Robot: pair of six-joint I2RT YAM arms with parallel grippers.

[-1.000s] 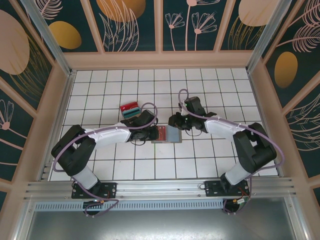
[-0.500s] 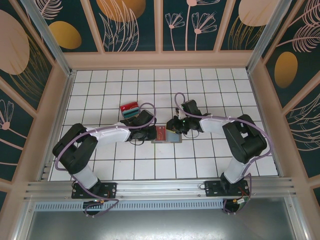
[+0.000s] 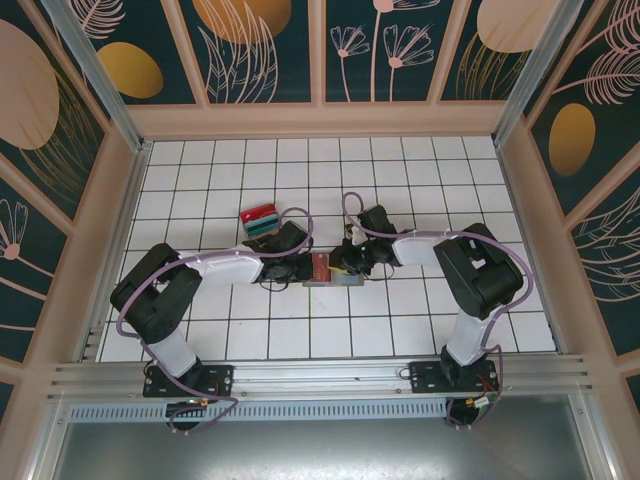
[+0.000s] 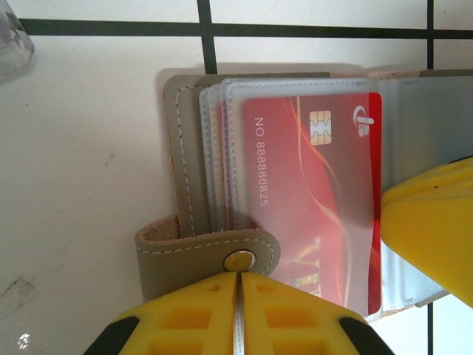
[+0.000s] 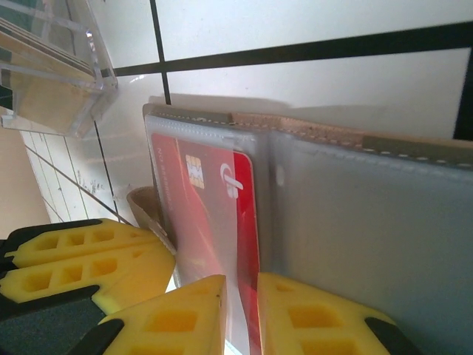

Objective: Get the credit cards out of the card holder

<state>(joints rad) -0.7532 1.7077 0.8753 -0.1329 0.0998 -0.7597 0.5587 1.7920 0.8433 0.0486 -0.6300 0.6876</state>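
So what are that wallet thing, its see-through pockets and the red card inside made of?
The card holder looks like matte grey-tan leather or a fake version: pale stitching along its edges, a metal snap on its tab. The sleeves seem to be clear soft plastic, glossy, with welded seams. The red card looks like stiff glossy plastic, with a gold chip and printed digits.

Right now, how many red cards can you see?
2: one red card sits in the clear sleeve of the open card holder; another stands in the clear stand on the left. More may hide behind.
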